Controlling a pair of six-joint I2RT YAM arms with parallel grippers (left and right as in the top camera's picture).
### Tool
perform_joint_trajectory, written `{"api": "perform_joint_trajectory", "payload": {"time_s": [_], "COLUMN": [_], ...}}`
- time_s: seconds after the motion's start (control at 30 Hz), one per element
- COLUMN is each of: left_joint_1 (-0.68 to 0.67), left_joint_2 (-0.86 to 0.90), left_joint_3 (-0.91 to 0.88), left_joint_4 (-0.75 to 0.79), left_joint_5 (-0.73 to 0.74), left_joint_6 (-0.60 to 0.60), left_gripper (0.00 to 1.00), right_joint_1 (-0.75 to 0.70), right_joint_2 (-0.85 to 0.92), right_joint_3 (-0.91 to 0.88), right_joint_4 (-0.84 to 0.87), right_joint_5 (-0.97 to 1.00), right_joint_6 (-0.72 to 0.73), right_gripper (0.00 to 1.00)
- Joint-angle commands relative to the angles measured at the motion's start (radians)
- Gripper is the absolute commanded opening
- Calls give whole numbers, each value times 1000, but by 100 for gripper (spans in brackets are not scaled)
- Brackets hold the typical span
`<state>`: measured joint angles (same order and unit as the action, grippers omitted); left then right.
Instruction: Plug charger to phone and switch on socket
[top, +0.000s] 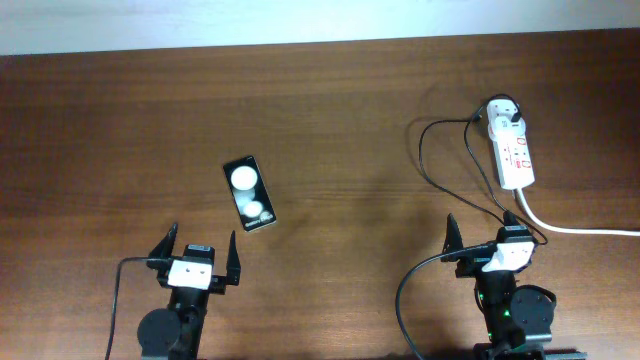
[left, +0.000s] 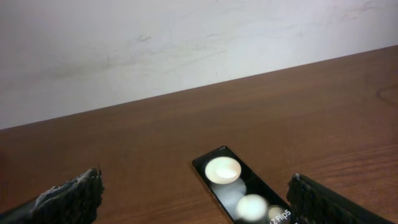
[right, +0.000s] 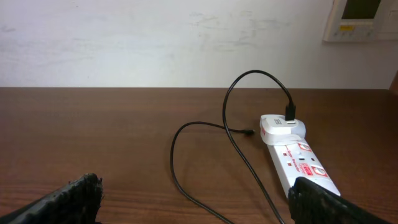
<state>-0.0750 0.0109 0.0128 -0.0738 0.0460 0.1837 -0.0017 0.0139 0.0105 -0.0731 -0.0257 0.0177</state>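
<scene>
The phone (top: 248, 193), a black slab with two white circles, lies flat at centre left; in the left wrist view (left: 239, 186) it sits just ahead, toward the right finger. My left gripper (top: 196, 250) is open and empty, just short of the phone (left: 196, 205). The white socket (top: 512, 150) lies at the right (right: 301, 165) with the white plug adapter (top: 503, 112) at its far end. The charger cable (top: 425, 150) loops over the table, its tip (right: 249, 132) loose near the adapter. My right gripper (top: 485, 240) is open and empty (right: 196, 202), with cable loops on the table ahead of its fingers.
The socket's thick white cord (top: 580, 230) runs off to the right edge. A white wall (right: 155, 43) stands behind the table's far edge, with a wall panel (right: 360, 18) at upper right.
</scene>
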Motion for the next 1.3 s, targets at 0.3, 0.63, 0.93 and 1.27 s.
{"api": "perform_joint_trajectory", "payload": {"time_s": [0.3, 0.63, 0.93, 1.27], "left_joint_1": [8, 8, 8, -61], "left_joint_2": [-1, 9, 444, 1109], "left_joint_3": [-3, 99, 449, 1125], "left_joint_4": [36, 61, -70, -602], "left_joint_5": [19, 22, 68, 240], "left_joint_6": [13, -166, -173, -172], "left_gripper": [99, 99, 99, 99], "right_joint_1": [8, 8, 8, 8], "right_joint_2": [-5, -5, -5, -5], "right_joint_3": [-5, -5, -5, -5], "right_joint_4": [-6, -6, -6, -6], "right_joint_5": [12, 12, 12, 12], "right_joint_6": [-3, -3, -3, -3], "right_gripper": [99, 99, 99, 99]}}
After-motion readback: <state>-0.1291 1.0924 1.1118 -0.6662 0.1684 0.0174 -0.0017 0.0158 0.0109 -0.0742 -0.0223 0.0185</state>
